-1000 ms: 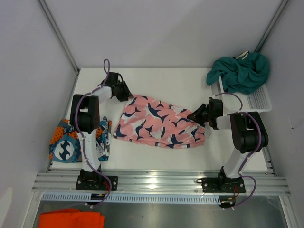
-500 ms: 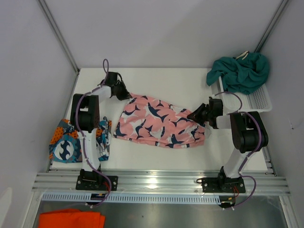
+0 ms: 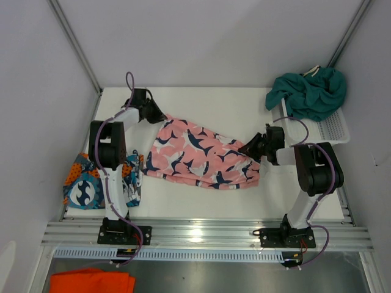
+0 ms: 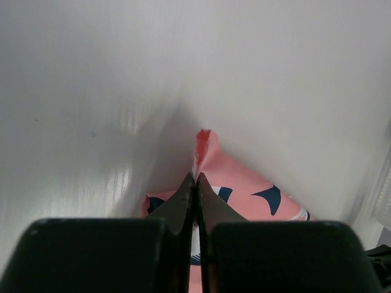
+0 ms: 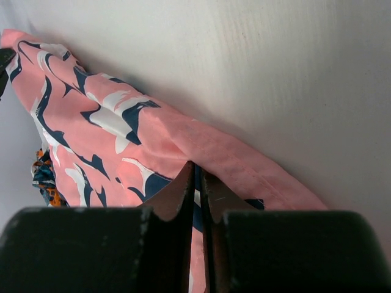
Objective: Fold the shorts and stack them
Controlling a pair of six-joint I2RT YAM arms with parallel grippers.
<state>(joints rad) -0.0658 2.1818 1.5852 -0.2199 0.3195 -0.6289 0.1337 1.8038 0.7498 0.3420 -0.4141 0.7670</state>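
The pink shark-print shorts [image 3: 201, 155] lie stretched across the table between both arms. My left gripper [image 3: 157, 118] is shut on their far left corner [image 4: 203, 141]; the cloth runs between its closed fingers [image 4: 183, 198]. My right gripper [image 3: 249, 148] is shut on their right edge, pink fabric [image 5: 110, 128] pinched between its fingers [image 5: 217, 195]. The blue, orange and white printed shorts [image 3: 101, 180] lie folded at the table's left edge beside the left arm. The teal shorts [image 3: 311, 91] sit crumpled on a white mesh basket [image 3: 333, 129] at the back right.
An orange cloth [image 3: 91, 282] lies below the table's front rail at the bottom left. Grey walls close in the table on three sides. The aluminium rail [image 3: 201, 235] carries both arm bases.
The left gripper has shut on the pink shorts' corner and pulled it back and to the left. The shorts have slid slightly left. The right gripper shifted slightly left.
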